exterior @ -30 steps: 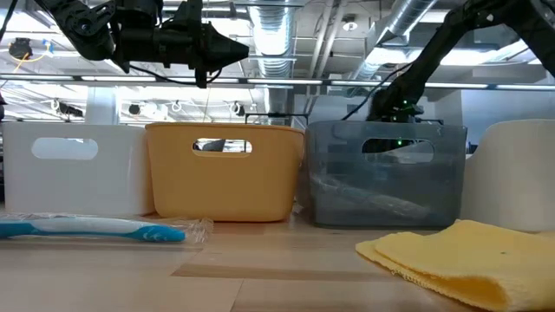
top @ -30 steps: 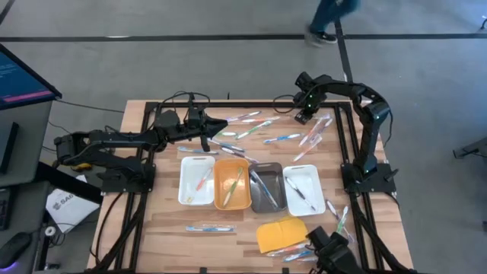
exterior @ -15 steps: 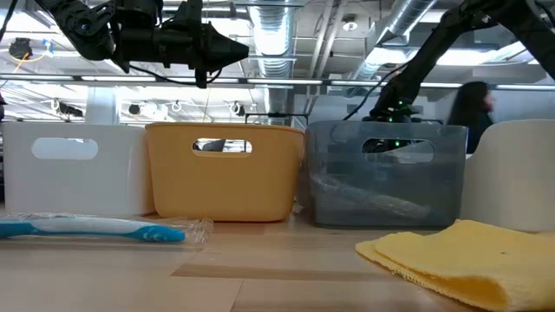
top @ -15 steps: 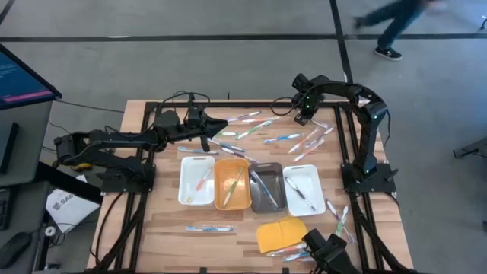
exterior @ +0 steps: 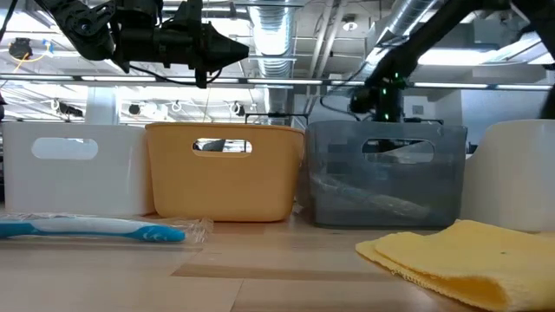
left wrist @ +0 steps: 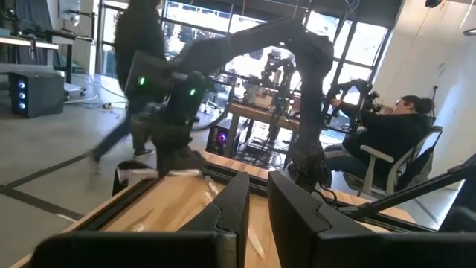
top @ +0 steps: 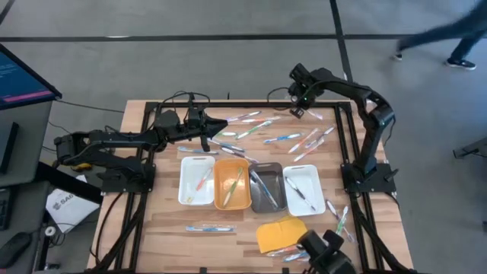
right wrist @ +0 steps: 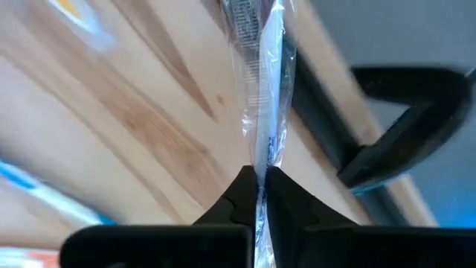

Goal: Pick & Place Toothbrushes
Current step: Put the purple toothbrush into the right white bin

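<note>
We see the right gripper (right wrist: 260, 181) has just clamped its fingers on a wrapped toothbrush (right wrist: 262, 82) and lifted it far beyond the grey tray (top: 265, 187), ready for carrying, while the left gripper (left wrist: 255, 199), fingers nearly together, hovers beyond the orange tray (top: 231, 183).

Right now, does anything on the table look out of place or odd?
Yes. Several wrapped toothbrushes lie at the table's near edge beside the yellow cloth, apart from the main scatter behind the trays. The right pincer is shut on another wrapped toothbrush.

Four trays (top: 196, 199) mid-table, a yellow pad (top: 280, 231) near them.
</note>
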`<state>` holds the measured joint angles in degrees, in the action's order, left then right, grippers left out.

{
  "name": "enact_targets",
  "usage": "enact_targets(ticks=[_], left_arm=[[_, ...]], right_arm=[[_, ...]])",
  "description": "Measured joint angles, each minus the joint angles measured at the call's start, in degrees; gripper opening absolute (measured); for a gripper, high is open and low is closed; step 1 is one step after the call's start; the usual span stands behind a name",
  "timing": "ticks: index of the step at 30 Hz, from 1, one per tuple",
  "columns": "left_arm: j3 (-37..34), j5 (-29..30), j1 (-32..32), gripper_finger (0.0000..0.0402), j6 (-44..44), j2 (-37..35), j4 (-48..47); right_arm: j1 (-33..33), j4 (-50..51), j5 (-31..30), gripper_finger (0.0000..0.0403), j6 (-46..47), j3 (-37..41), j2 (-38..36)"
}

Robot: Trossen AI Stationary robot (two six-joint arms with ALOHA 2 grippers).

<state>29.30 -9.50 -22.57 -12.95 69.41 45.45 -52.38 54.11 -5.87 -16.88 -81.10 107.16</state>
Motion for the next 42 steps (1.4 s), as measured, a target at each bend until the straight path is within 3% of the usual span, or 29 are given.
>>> enact_targets(ticks=[10,15,25,33,42], left_arm=[[0.0,0.0,-0.1,0.0044,0.5,0.0,-2.1],[0.0,0.0,-0.7,0.0044,0.7,0.0,-2.2],[0.0,0.0,-5.7,0.0044,-0.4,0.0,-2.0],[0.0,0.0,-7.6,0.0044,-3.9,0.0,0.6],[0.0,-1.2,-5.4,0.0044,-5.7,0.0,1.5]], right_arm=[[6.1,7.7,0.0,0.0005,3.7,-3.3,-10.5],[13.0,14.6,0.0,0.0003,8.3,-3.3,-18.5],[24.8,17.7,0.0,0.0003,13.2,-2.5,-30.9],[30.2,20.9,-0.2,0.0003,24.9,2.5,-32.6],[44.9,20.1,0.0,0.0003,40.7,4.0,-31.2]])
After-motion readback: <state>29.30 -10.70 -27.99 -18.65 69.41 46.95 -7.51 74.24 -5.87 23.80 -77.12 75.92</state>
